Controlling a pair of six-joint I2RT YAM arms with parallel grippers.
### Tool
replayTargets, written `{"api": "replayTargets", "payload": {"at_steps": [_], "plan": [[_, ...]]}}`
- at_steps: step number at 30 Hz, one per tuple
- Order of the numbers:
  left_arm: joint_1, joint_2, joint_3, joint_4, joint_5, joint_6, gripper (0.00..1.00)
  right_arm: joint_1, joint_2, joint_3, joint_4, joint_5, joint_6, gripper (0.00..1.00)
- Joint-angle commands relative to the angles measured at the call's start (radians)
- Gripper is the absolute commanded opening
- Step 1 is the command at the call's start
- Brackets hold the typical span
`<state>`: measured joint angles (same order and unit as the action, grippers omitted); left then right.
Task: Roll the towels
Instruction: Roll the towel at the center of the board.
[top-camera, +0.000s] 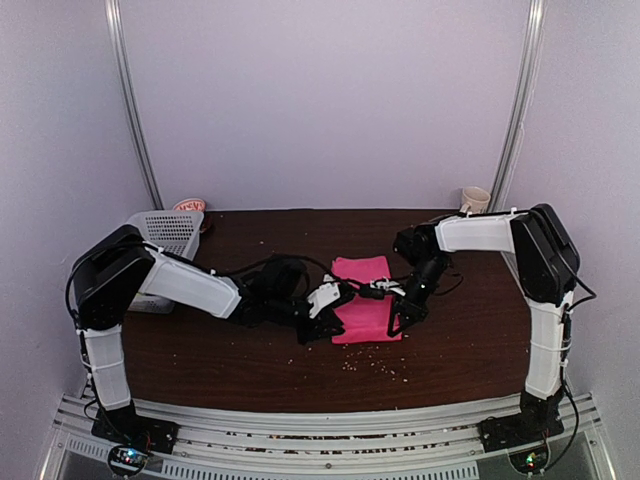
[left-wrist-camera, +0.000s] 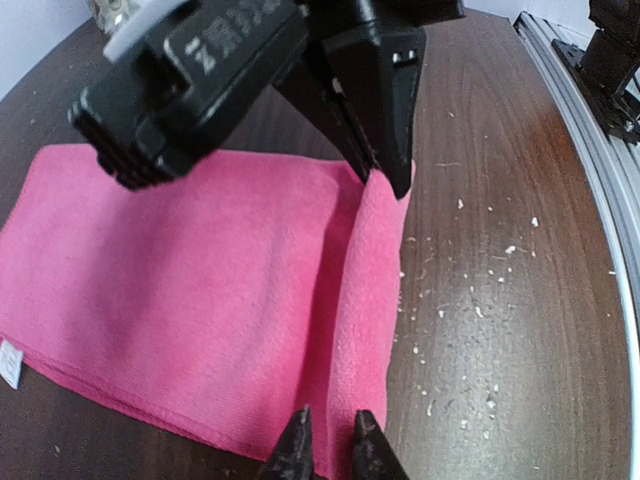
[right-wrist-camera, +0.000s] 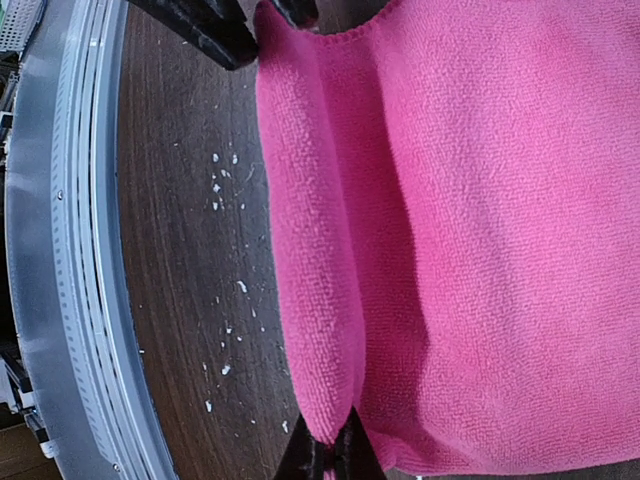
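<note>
Two arms in view, both bolted at the near rail and both reaching inward and down to the middle of the table (top-camera: 240, 365). Left arm: upper link rises from its base, forearm runs low and nearly level toward the centre. Right arm: upper link stands tall, forearm folds back inward, wrist pitched steeply down.

Left gripper (top-camera: 330, 312) sits at the near-left corner of the pink towel (top-camera: 365, 285); right gripper (top-camera: 397, 320) at the near-right corner. Each wrist view shows its own fingers nearly closed, pinching one end of the same raised fold along the towel's near edge: left gripper (left-wrist-camera: 328, 455), right gripper (right-wrist-camera: 326, 455). We also see each claw from the other's camera, at the far end of that fold.

Counts:
- One pink towel, flat on the dark wood at table centre, its near edge lifted into a soft ridge; a small white tag (left-wrist-camera: 10, 362) shows at one corner.
- Many white crumbs (top-camera: 375, 365) on the wood just in front of the towel.
- One white lattice basket (top-camera: 168, 232) at the far-left, well apart from the towel.
- One cream mug (top-camera: 475, 199) at the far-right, by the back wall.
</note>
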<state>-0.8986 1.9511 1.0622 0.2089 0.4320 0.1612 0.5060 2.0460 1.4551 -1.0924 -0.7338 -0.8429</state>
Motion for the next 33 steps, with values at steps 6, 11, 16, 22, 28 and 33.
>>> {"api": "replayTargets", "payload": {"at_steps": [6,11,16,22,28,33], "plan": [[-0.005,0.024,0.051,0.012,0.026,0.017,0.15,-0.024,0.008,0.019,-0.004,-0.015,0.02,0.0],[-0.005,-0.007,0.02,0.059,-0.002,-0.006,0.23,-0.034,0.022,0.025,0.047,0.012,0.08,0.0],[-0.009,-0.036,-0.008,0.122,-0.037,-0.012,0.29,-0.046,0.059,0.044,0.055,0.023,0.131,0.0],[-0.037,0.021,0.059,0.075,-0.119,0.018,0.29,-0.047,0.091,0.069,0.052,0.036,0.149,0.0],[-0.042,0.05,0.076,0.104,-0.178,-0.003,0.29,-0.047,0.093,0.077,0.051,0.038,0.153,0.0],[-0.048,0.089,0.102,0.072,-0.2,0.003,0.29,-0.05,0.095,0.08,0.052,0.046,0.157,0.0]]}}
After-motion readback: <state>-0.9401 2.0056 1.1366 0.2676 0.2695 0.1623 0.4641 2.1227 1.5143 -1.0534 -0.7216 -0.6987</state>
